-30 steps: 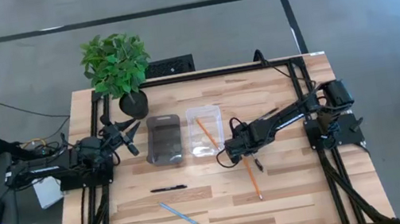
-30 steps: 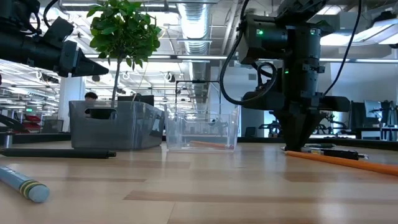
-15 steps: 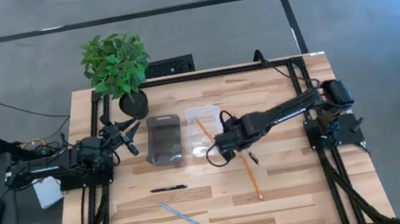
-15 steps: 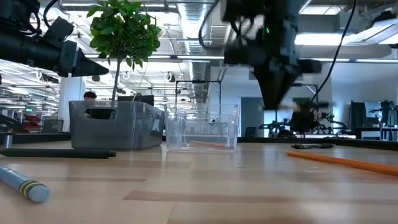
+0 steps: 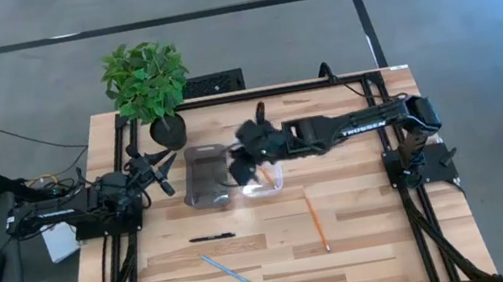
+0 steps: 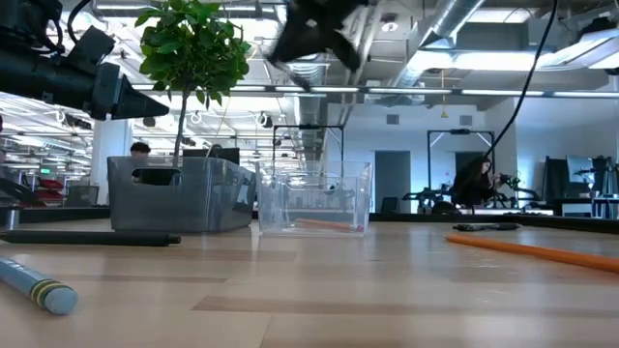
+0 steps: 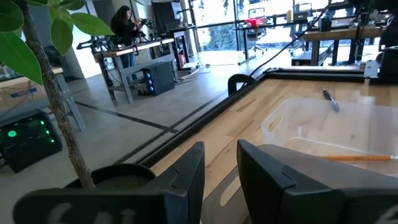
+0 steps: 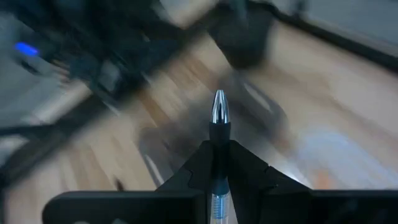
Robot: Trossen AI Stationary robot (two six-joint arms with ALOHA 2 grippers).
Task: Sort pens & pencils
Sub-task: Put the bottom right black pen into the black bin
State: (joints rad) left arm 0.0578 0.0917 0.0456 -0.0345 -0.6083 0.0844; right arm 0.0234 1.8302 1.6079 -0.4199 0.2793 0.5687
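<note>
My right gripper (image 5: 241, 170) hangs high over the gap between the grey tray (image 5: 207, 194) and the clear tray (image 5: 265, 188), shut on a black pen (image 8: 219, 118). Another black pen (image 5: 211, 237) lies flat on the wood near the table's near edge, next to the light blue pencil (image 5: 224, 270). One orange pencil (image 5: 316, 222) lies on the table to the right. The other orange pencil (image 7: 354, 157) lies in the clear tray. A further dark pen (image 7: 331, 99) lies on the wood past the trays. My left gripper (image 5: 164, 175) waits open at the table's left edge. My right gripper pinches the pen between its two fingers (image 8: 245, 165). The pen lies along the fingers, and its silver tip (image 8: 219, 104) sticks out past their free ends. It is lifted clear of the table and the trays.
A potted plant (image 5: 146, 82) stands at the table's far left corner, close to my left gripper. Black rails (image 5: 412, 196) run along the table's sides. Bare wood (image 5: 369, 244) lies at the near right. A person sits far back in the room (image 6: 479, 184).
My right gripper has risen off the table beside the orange pencil. It has swung toward the table's left and far edge, from right of the clear tray to high above the two trays. My left arm has kept still.
</note>
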